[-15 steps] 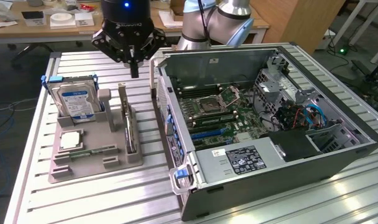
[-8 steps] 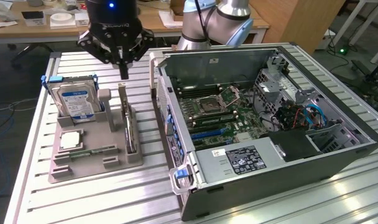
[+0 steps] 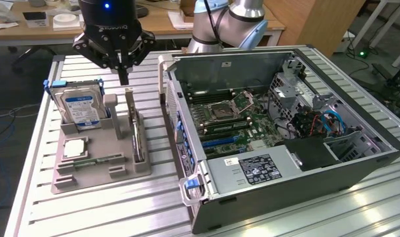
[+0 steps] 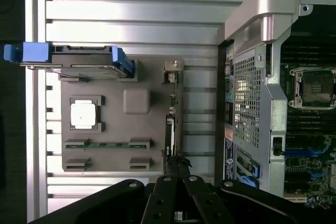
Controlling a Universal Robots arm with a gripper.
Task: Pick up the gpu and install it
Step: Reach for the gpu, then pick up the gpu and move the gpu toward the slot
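The open computer case [image 3: 278, 182] lies nearest on the slatted desk [image 3: 121, 212]; beside it, on the exterior view's left, a grey holder [image 3: 88, 180] carries the gpu [image 3: 138, 143] standing on edge in its slot; farther back stands the hard drive [image 3: 81, 108]; the pincer [image 3: 123, 79], closed and empty, hangs above the gpu

gpu [image 3: 136, 140] & hdd [image 3: 80, 107] upright in tray [image 3: 88, 180], pc case [image 3: 285, 192] beside tray
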